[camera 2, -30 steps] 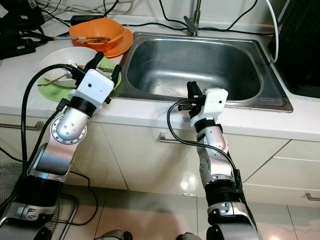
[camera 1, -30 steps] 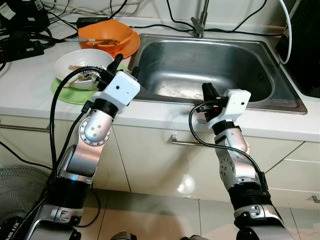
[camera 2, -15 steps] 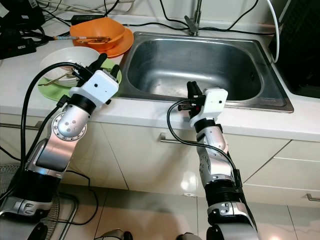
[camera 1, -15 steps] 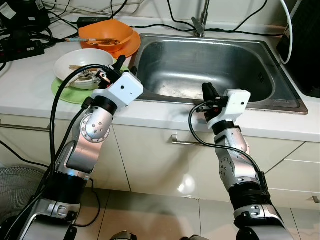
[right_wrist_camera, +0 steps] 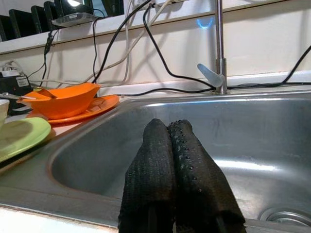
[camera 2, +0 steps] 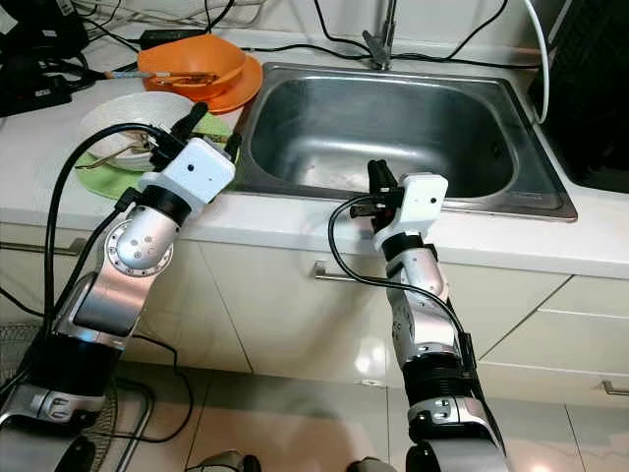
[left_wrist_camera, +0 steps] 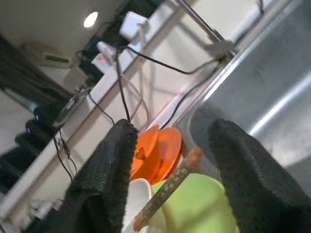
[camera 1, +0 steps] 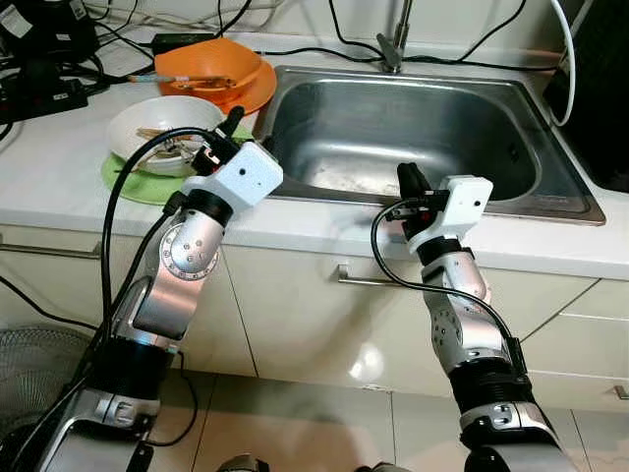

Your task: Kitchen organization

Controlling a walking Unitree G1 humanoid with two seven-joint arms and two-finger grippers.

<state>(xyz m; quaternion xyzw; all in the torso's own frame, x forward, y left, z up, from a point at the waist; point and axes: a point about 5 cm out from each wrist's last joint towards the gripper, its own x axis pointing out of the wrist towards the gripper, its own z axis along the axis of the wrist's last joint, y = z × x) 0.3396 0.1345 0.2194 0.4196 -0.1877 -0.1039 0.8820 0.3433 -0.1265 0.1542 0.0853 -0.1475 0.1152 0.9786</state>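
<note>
A white bowl (camera 1: 157,120) holding chopsticks and utensils sits on a green plate (camera 1: 128,182) on the counter, left of the sink (camera 1: 413,138). Behind it an orange bowl (camera 1: 201,67) rests on an orange plate (camera 1: 254,98). My left gripper (camera 2: 212,130) is open, hovering at the green plate's edge nearest the sink. In the left wrist view a brown chopstick (left_wrist_camera: 165,191) lies between the spread fingers (left_wrist_camera: 107,179), untouched. My right gripper (camera 1: 408,182) is shut and empty above the sink's front rim; its wrist view looks across the basin (right_wrist_camera: 272,141).
A faucet (camera 1: 393,44) stands behind the sink. Black cables and power adapters (camera 1: 44,84) crowd the back left counter. A dark appliance (camera 1: 601,98) stands at the right. Drawers (camera 1: 324,295) lie below the counter edge, and a fan (camera 1: 29,369) sits on the floor.
My left gripper has shifted slightly forward and toward the sink beside the white bowl. The right arm has not moved.
</note>
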